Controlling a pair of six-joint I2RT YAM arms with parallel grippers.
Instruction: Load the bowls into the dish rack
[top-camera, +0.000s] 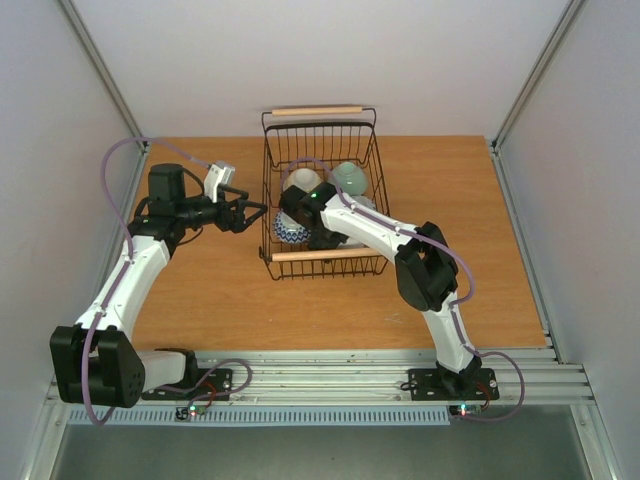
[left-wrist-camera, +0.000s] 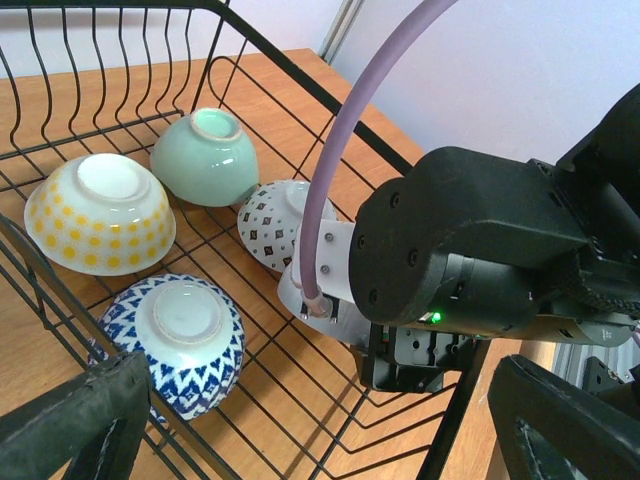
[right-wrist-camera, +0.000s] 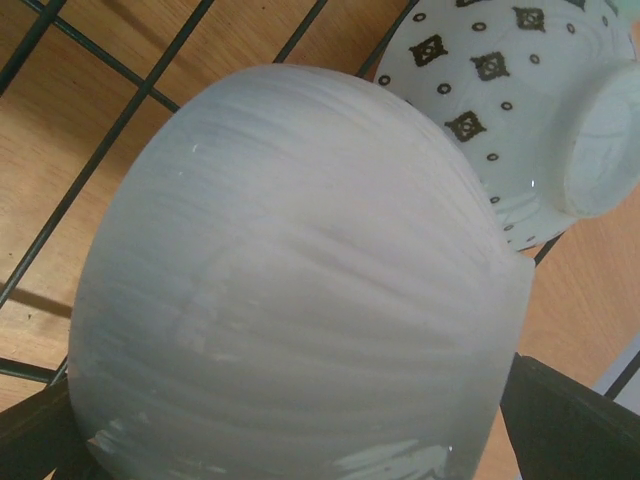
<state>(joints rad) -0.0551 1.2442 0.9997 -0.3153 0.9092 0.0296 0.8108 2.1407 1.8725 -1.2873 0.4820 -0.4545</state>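
Whitish bowl (right-wrist-camera: 290, 280) is between R tool's open fingers inside dish rack (top-camera: 268, 190), dotted bowl (right-wrist-camera: 500, 120) just beside. L tool (top-camera: 255, 212) is held wide just outside rack's left wall.

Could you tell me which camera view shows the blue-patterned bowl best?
The left wrist view: the blue bowl sits upside down in the rack, close and nearly whole. The top view shows a good part of it; the right wrist view shows none.
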